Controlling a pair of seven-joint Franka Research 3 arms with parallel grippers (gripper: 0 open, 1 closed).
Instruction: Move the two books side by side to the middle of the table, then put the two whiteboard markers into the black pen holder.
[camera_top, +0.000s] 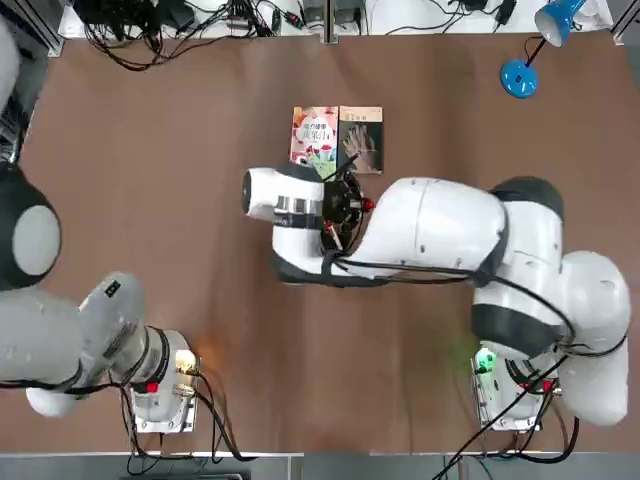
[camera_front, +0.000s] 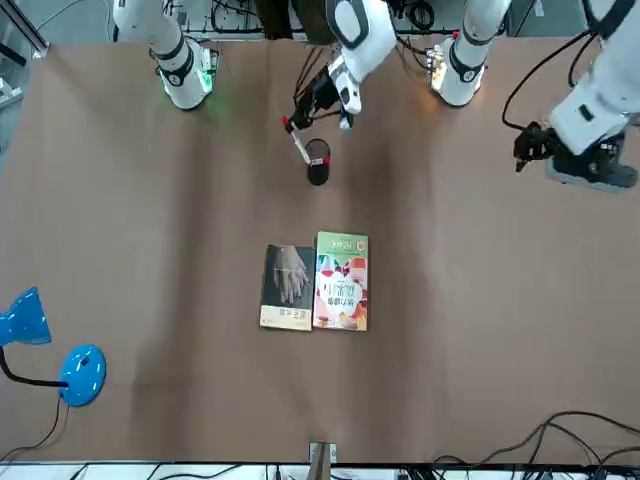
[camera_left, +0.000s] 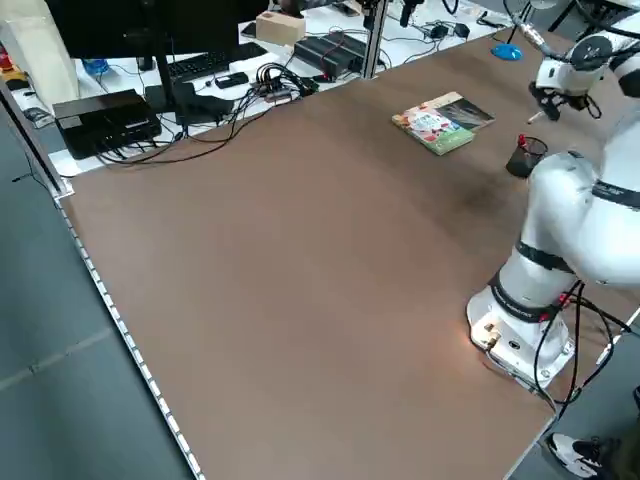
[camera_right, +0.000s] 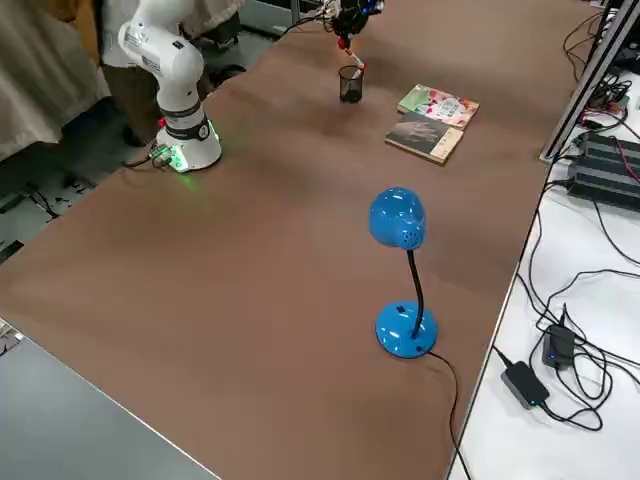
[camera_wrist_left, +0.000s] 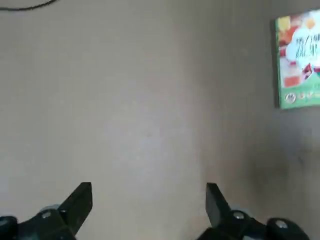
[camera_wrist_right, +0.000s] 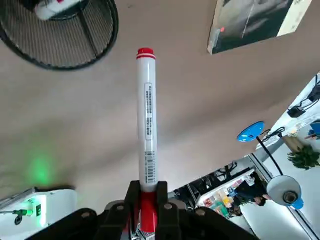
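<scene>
The two books lie side by side mid-table, the colourful one (camera_top: 315, 138) next to the dark one with a pale hand (camera_top: 362, 140). My right gripper (camera_wrist_right: 146, 187) is shut on a whiteboard marker (camera_wrist_right: 147, 120), held tilted just above and beside the black pen holder (camera_front: 318, 163), its red cap between the fingers. Inside the pen holder (camera_wrist_right: 60, 35) rests another marker (camera_wrist_right: 54, 6). In the top view the arm hides the holder. My left gripper (camera_wrist_left: 147, 192) hangs open over bare table on my left side, the colourful book (camera_wrist_left: 299, 60) at the view's edge.
A blue desk lamp (camera_top: 520, 78) stands at the far right corner of the table (camera_top: 150, 180). Cables and power boxes run along the far edge off the table. The arm bases (camera_top: 160, 395) sit at the near edge.
</scene>
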